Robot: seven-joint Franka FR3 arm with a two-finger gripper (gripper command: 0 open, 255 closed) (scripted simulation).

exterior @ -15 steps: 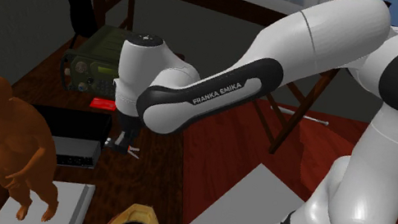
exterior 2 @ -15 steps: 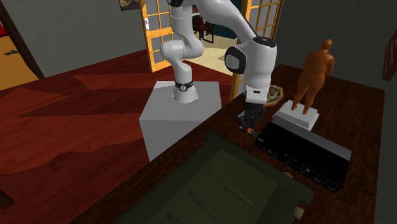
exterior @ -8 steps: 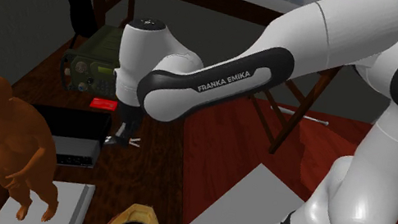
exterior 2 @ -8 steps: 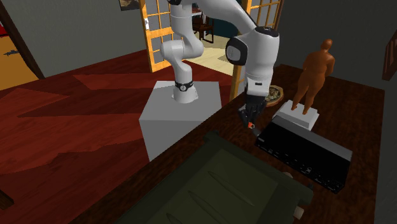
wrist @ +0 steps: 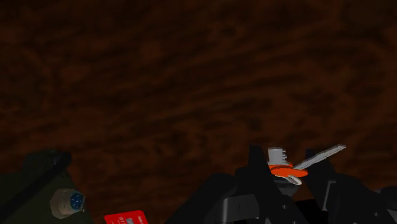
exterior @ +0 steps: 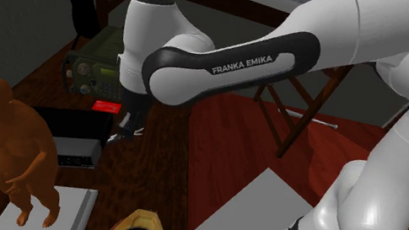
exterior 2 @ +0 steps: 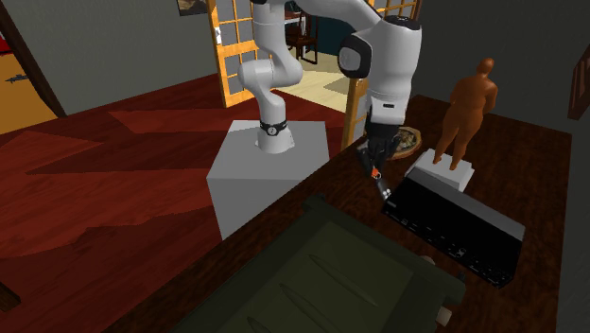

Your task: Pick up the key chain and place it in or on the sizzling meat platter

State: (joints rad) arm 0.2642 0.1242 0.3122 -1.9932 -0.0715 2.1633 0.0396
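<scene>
A: Nearest stuff first?
B: Grey box stand (exterior: 249, 220) at the shoulder view's lower right. To that view's left, an oval wooden platter with meat (exterior: 151, 219) sits by the near edge of the dark wood table (exterior: 160, 175), cut off by the frame bottom. The platter is just beside the white block base (exterior: 64, 202) under an orange-brown human figurine (exterior: 7, 137).

A: Gripper?
B: All-black gripper (wrist: 284, 159) is pinched narrow on the orange-and-silver key chain (wrist: 281, 170). The orange part is clasped between the fingers, and a silver key (wrist: 320, 154) sticks out sideways. In the second exterior view it hangs above the tabletop, key chain (exterior 2: 377, 176) dangling under it, near a corner of the flat black rectangular device (exterior 2: 452, 225).

A: Room to move?
B: A bare strip of tabletop runs from under the gripper to the platter, between the black device's edge and the table edge on the stand's side. In the second exterior view the platter (exterior 2: 414, 148) is close behind the hand, partly hidden by it.

A: Farther out?
B: Small red card (exterior: 106, 106) lies flat just past the gripper, then a dark green boxy case with knobs (exterior: 92, 72). Beyond that, brown trestle legs (exterior: 300, 122) stand on red-brown plank floor (exterior: 234, 132).
</scene>
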